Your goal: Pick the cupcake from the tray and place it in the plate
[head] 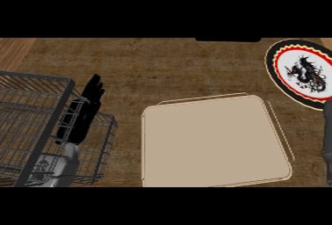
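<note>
Cupcake not visible: tray (214, 143) bare, plate (304, 72) far right shows only dragon print. Left hand (88, 110) fingers straight, holding nothing, behind wire basket's bars. Your right hand's fingers: cannot tell.

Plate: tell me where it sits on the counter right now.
In the head view the plate, with a black dragon on white and a red-and-cream rim, lies at the counter's far right, cut by the picture's edge, just beyond the beige tray's far-right corner.

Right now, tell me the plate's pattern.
Plate: white centre with black dragon, red ring, cream-and-black rim; head view.
</note>
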You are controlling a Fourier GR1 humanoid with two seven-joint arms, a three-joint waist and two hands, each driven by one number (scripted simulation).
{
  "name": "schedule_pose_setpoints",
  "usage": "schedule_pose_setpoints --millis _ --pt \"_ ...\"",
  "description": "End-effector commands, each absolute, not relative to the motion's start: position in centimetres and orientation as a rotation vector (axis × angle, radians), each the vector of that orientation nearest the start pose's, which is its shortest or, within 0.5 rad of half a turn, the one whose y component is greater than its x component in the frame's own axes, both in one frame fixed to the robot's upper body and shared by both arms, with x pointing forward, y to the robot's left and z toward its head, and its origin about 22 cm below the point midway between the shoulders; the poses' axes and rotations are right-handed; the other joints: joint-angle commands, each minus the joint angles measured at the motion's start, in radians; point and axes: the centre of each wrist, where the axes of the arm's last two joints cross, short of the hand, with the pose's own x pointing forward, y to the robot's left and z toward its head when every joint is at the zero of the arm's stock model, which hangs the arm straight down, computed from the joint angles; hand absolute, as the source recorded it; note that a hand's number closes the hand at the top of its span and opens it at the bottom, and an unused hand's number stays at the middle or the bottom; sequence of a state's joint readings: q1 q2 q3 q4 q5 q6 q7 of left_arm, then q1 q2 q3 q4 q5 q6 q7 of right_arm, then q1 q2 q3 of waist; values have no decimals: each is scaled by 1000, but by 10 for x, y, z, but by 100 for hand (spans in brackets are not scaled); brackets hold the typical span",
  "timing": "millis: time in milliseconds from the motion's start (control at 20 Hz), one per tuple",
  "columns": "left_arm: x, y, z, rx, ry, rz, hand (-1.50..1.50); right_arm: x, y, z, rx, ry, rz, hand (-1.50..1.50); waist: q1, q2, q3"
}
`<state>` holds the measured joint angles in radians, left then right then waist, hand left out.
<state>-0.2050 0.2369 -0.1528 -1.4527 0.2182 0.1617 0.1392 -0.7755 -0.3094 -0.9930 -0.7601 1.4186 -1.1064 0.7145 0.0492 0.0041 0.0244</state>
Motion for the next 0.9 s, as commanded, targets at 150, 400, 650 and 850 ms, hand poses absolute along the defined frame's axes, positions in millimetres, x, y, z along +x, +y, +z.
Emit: schedule_pose_setpoints --millis 150,400,650,850 --pt "252 235 -28 -11 -1194 -21 0 385 -359 56 -1660 -938 -1088 -150 -20 1 -19" --pt "245 235 -35 0 -1194 -3 0 382 -322 47 -1538 -1046 -987 -150 -47 -8 -21" --pt "243 236 -29 4 -1200 4 0 368 -289 21 -1459 -1073 -932 -150 -46 -9 -22" --pt "242 240 -31 18 -1201 9 0 355 -286 0 -1453 -1038 -873 -150 -44 -10 -24"
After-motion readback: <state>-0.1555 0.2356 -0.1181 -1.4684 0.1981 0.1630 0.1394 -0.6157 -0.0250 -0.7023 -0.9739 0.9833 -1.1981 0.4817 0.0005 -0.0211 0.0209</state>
